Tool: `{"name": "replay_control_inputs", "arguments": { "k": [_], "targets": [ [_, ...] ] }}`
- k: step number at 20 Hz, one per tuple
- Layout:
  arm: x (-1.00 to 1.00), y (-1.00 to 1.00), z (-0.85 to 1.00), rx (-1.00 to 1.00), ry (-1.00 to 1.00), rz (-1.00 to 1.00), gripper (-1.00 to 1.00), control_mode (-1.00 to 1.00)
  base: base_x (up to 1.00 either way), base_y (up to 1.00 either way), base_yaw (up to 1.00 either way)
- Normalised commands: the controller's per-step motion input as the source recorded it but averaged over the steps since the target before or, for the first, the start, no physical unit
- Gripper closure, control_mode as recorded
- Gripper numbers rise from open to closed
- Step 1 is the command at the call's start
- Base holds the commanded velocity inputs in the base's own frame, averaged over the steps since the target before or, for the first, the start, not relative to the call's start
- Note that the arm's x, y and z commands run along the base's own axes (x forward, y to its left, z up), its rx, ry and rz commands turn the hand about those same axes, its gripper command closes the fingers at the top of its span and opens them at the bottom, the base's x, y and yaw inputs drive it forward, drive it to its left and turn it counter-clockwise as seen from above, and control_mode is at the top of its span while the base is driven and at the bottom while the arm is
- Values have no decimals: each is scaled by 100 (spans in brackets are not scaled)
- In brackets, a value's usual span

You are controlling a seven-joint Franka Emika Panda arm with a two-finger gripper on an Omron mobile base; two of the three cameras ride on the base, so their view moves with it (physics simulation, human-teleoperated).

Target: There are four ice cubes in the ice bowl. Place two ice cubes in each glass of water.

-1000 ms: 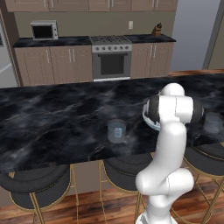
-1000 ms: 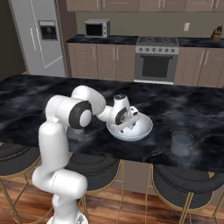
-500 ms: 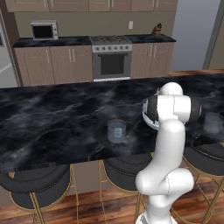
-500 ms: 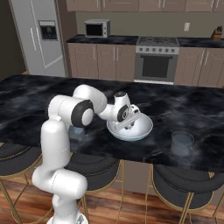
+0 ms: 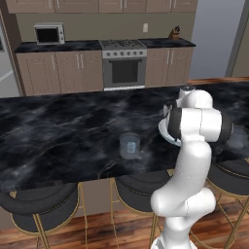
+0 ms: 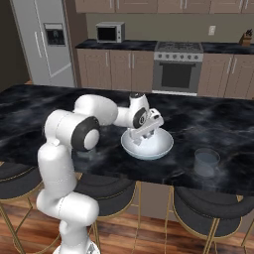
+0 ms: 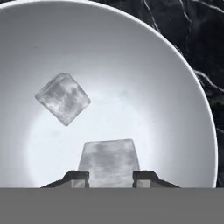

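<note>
Black marble counter [image 6: 218,119]; two glasses [image 5: 130,145] [image 6: 206,162]; ice bowl [image 7: 183,109], two ice cubes [image 7: 63,98], one [image 7: 108,161] between closed fingers [image 7: 110,176].

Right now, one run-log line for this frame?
phase: lift out of ice bowl | hand: closed around ice cube | loose cube: in bowl | glasses: on counter

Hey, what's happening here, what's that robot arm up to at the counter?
The white arm is lifting an ice cube out of the ice bowl on the dark marble counter. In the hand view its fingers sit on either side of one ice cube, apparently closed on it, while a second cube lies loose further along the bowl. Two glasses of water stand on the counter, one to the bowl's right and one to its left; whether either holds ice is hard to tell.
</note>
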Motion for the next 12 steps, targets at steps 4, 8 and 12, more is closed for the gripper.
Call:
{"name": "replay_control_inputs", "arguments": {
  "k": [4,8,12],
  "targets": [
    [-87,-76,86,0,-7,-32,100,-100,0,0,0],
    [-71,-100,33,1,0,-43,100,-100,0,0,0],
    [-21,-100,16,8,0,-50,100,-100,0,0,0]
  ]
}}
